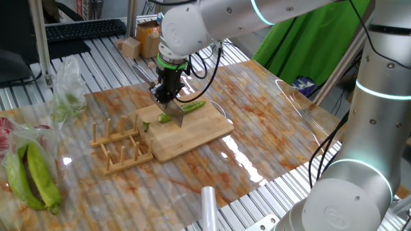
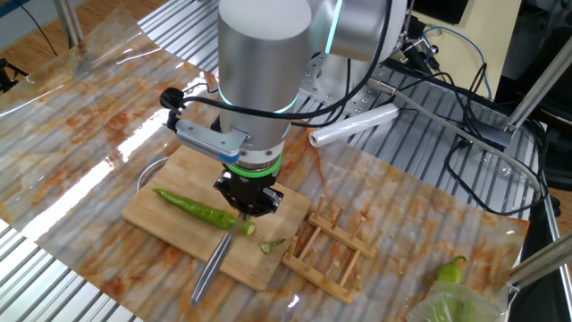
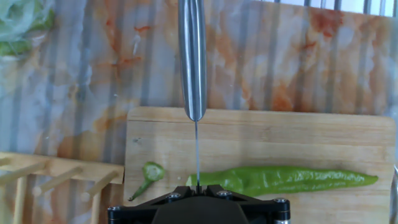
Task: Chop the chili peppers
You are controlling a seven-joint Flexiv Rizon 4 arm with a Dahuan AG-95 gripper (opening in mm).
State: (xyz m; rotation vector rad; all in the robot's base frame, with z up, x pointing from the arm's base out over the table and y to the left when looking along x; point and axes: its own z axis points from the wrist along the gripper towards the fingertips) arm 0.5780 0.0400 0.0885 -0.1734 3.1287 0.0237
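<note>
A slender green chili (image 3: pixel 286 179) lies along the wooden cutting board (image 3: pixel 280 137). Its cut-off stem end (image 3: pixel 149 174) lies just beside it. My gripper (image 3: pixel 197 186) is shut on a knife, whose steel handle (image 3: pixel 192 56) points away and whose thin blade (image 3: pixel 196 155) stands edge-down on the chili's cut end. In the other fixed view the gripper (image 2: pixel 246 199) is over the chili (image 2: pixel 198 208), with only the stem piece (image 2: pixel 271 243) loose near the knife. One fixed view shows the chili (image 1: pixel 192 106) and blade (image 1: pixel 174 114).
A wooden peg rack (image 1: pixel 119 144) stands against the board's end. Thick yellow-green peppers (image 1: pixel 32 176) lie in a plastic bag at the table's left. A roll of plastic film (image 2: pixel 353 127) lies beyond the board. A keyboard (image 1: pixel 83 29) is at the back.
</note>
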